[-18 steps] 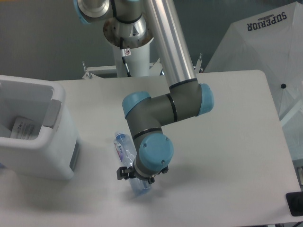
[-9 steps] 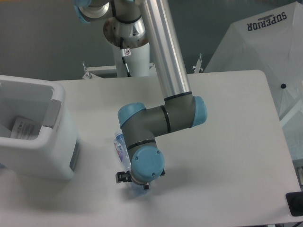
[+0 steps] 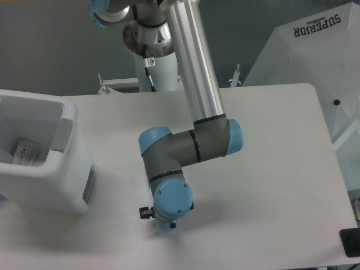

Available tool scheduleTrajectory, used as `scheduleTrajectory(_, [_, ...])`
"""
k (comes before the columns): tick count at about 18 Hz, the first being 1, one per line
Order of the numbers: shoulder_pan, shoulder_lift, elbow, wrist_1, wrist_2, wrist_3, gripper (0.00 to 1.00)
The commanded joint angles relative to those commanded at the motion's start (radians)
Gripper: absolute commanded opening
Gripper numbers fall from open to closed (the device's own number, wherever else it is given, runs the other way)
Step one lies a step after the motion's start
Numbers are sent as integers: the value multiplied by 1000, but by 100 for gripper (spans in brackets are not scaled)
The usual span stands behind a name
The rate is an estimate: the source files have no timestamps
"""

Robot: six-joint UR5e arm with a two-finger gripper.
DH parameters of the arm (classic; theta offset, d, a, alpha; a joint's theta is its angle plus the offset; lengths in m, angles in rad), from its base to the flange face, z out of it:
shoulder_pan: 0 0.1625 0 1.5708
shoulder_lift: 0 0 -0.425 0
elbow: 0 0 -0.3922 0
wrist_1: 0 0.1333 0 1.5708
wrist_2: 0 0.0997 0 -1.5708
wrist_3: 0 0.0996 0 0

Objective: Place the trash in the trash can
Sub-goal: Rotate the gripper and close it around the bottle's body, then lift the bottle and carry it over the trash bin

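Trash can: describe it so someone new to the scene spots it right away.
Start at the white table and go to its left edge, left of the arm's blue-capped wrist. There stands the trash can, a tall white boxy bin with rounded corners, open at the top, with something pale lying inside. A grey panel at its rim sets it apart; nothing else on the table is as large.

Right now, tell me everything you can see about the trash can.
The trash can is a white, boxy plastic bin with rounded corners and a grey panel at its rim. It stands upright with its top open on the left side of the table, partly cut off by the picture's edge. A white wrapper lies inside. The arm does not touch it.
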Motion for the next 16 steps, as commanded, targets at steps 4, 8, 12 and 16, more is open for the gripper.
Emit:
scheduleTrajectory(4, [-2,34,15,0,-9,0,60])
scheduleTrajectory(8, [0,127,43,21,-49,2,60])
scheduleTrajectory(12, [3,176,77,113,-106,-6,60])
scheduleTrajectory(16, [2,233,118,207,-158,-11,60])
